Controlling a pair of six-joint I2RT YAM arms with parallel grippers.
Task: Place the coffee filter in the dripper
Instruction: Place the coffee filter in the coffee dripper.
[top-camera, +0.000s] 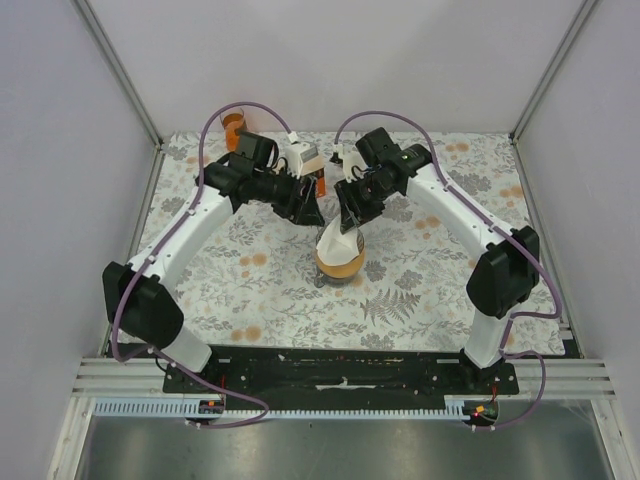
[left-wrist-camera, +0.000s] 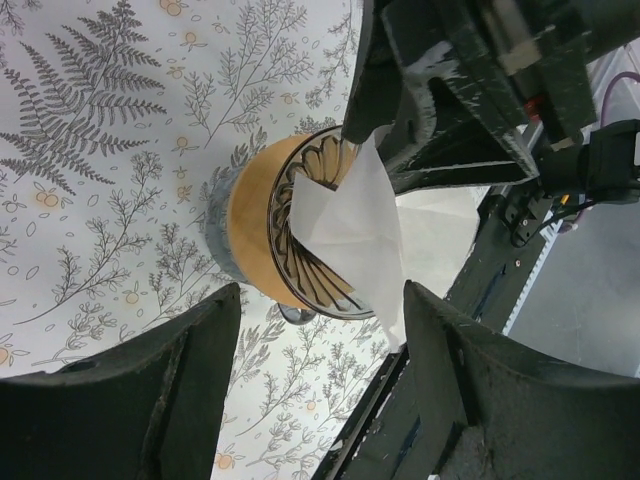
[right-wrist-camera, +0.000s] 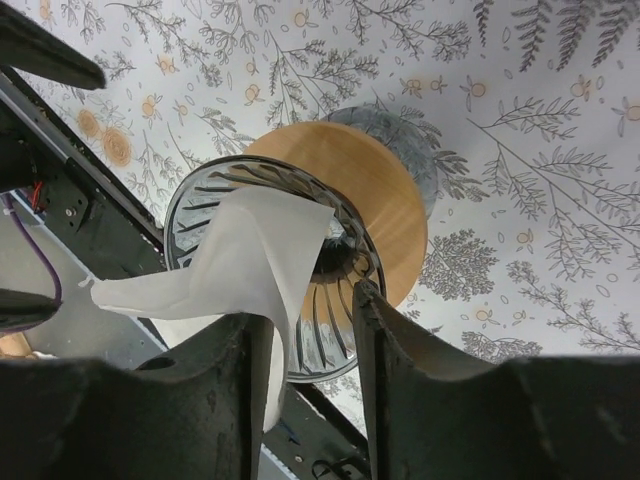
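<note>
The dripper (top-camera: 341, 266), a ribbed glass cone in a wooden collar, stands in the middle of the floral tablecloth. The white paper coffee filter (top-camera: 338, 242) sits partly inside the cone, and one flap sticks out over the rim. In the right wrist view the right gripper (right-wrist-camera: 312, 305) stands open just above the dripper (right-wrist-camera: 385, 195). The filter (right-wrist-camera: 250, 250) drapes against the inner face of one finger (right-wrist-camera: 225, 390), with a gap to the other. The left gripper (left-wrist-camera: 322, 295) is open beside the dripper (left-wrist-camera: 262, 235) and filter (left-wrist-camera: 350, 225), with nothing between its fingers.
An orange cup (top-camera: 233, 122) stands at the back left. A small white and orange object (top-camera: 305, 160) lies behind the grippers. The black base rail (top-camera: 340, 372) runs along the near edge. Grey walls and metal posts enclose the table.
</note>
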